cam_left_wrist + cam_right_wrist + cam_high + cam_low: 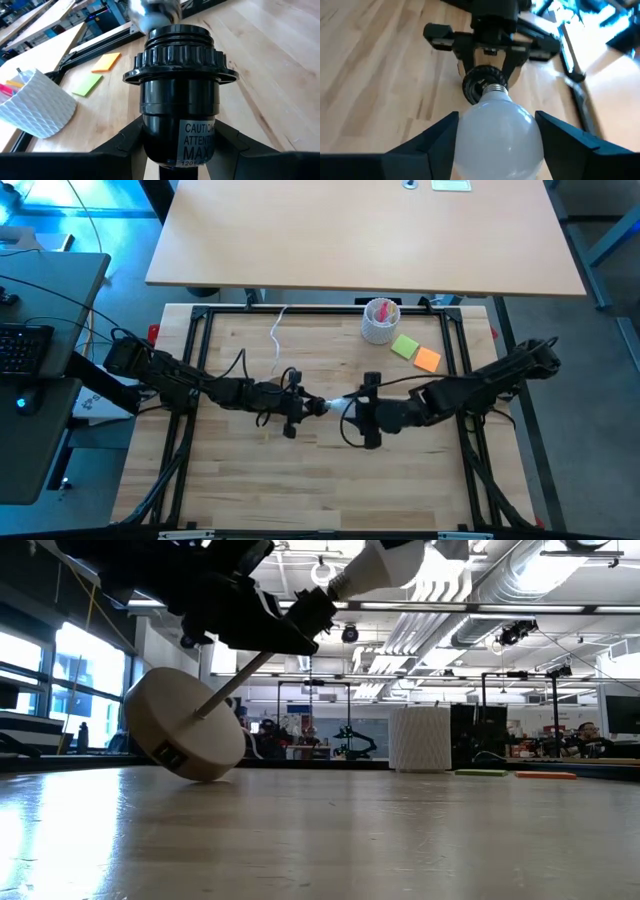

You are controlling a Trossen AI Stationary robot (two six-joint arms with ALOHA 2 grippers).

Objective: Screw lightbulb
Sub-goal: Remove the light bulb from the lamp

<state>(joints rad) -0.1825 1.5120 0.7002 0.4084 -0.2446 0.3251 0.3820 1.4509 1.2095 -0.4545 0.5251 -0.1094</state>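
Landmark = socket (177, 95), black, held mid-table above the wood top.

Around it: white ribbed cup (380, 321) sits well beyond the socket toward the table's far edge, pink stuff inside, can't tell what exactly. Green note (405, 346) and orange note (428, 359) lie just beside the cup, touching each other, on the right-arm side of the socket. White cable (277, 335) lies on the table (240, 470) on the far side of the socket, twd the left arm. Second tabletop (360, 230) beyond the work table. Nothing sits between socket and bulb.

Wooden disc base (185, 725) is tilted, one edge on the table, a thin rod running from it up to the socket; low view shows it clearly.

Left gripper (177, 150) is clamped on the socket body, fingers either side, caution label facing the wrist cam.

Bulb (495, 132): white, held by right gripper (495, 145), fingers closed on the globe from both sides. Its silver screw base points at the socket mouth and meets it; how far in it sits I can't tell. In high view the bulb (335, 404) sits between the two grippers, right gripper (366, 412) just behind it, left gripper (295, 404) on the socket's other side.
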